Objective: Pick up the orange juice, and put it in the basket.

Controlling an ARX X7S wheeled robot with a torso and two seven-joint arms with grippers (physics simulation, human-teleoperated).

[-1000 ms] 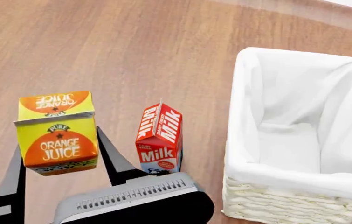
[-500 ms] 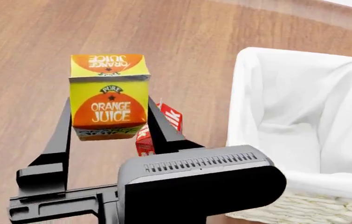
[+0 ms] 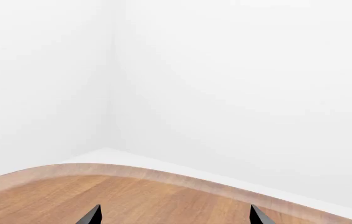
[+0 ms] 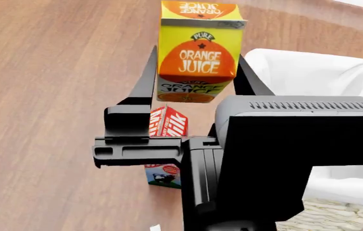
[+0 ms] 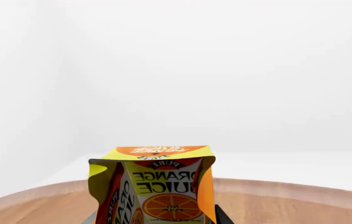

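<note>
**Orange juice held aloft beside the basket**

Head view. The orange juice [image 4: 199,53] is off the table, clamped between the two dark fingers of the right gripper [image 4: 194,72], one finger on each side wall of the carton. Its gable top points up towards the camera and its front panel with the lettering faces the camera. In the picture the carton sits above the left rim of the basket [image 4: 309,72], close to the far left corner of the white liner; whether it is actually over the basket opening cannot be told from this angle. The basket stands on the wooden table [image 4: 53,96] at the right, much of it hidden behind the black body of the right arm. The milk carton [image 4: 166,144] stands upright on the table below the gripper, partly covered by the gripper's crossbar. It lies just left of the basket.

Left wrist view. The left gripper [image 3: 172,217] shows only as two dark fingertips at the frame edge, set well apart with nothing between them: spread wide, empty. Beyond them are the curved edge of the table and a plain white wall [image 3: 225,84].

Right wrist view. The orange juice fills the lower centre, seen gable end first, with a dark finger just visible at its side. The table edge and white wall lie behind it.
</note>
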